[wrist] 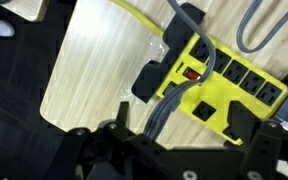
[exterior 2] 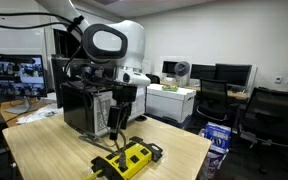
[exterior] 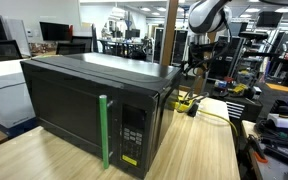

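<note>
1. In an exterior view my end effector hangs beyond the far corner of a black microwave, above a yellow power strip. The strip lies on the wooden worktop, just beside the microwave's rear corner. The microwave has an upright green handle on its door. From here the fingers are too small and dark for me to judge their spread.

2. In an exterior view from the opposite side my end effector points straight down. It is above the yellow power strip and not touching it. The strip lies near the worktop edge closest to this camera. The microwave stands behind my wrist. A grey cable runs up between my fingers.

3. In the wrist view my end effector comes in from the bottom edge with its fingers spread to their widest and nothing in their grip.
   - The yellow power strip lies slantwise directly ahead of it, with a red switch on its face.
   - A black plug sits at the strip's near end, and dark leads run from the strip toward my fingers.
   - A yellow cable leaves the strip toward the top edge.
   - A grey cable loops across the pale worktop by the upper right corner.
</note>
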You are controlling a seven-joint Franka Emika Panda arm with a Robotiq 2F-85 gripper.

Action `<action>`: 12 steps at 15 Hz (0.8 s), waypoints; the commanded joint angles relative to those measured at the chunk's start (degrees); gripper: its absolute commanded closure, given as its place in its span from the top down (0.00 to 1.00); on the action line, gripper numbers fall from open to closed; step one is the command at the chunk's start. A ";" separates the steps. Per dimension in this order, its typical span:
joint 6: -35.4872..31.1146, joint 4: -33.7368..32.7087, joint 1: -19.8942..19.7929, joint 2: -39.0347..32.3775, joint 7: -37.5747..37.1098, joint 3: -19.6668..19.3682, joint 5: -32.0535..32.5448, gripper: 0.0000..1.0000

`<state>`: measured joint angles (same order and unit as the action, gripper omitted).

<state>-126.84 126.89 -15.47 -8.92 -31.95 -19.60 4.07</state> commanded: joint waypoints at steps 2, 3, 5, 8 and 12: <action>-0.86 3.35 0.05 1.31 -0.08 0.16 -0.93 1.00; -0.83 3.59 0.08 1.42 -0.26 0.12 -0.77 1.00; -1.09 3.76 0.13 1.57 -0.71 0.02 -0.41 1.00; -0.41 3.63 0.06 1.98 0.64 0.26 -1.03 1.00; 0.31 3.73 0.72 4.41 1.49 1.13 -0.19 1.00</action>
<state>-126.86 129.02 -15.36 -8.08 -31.64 -18.92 4.06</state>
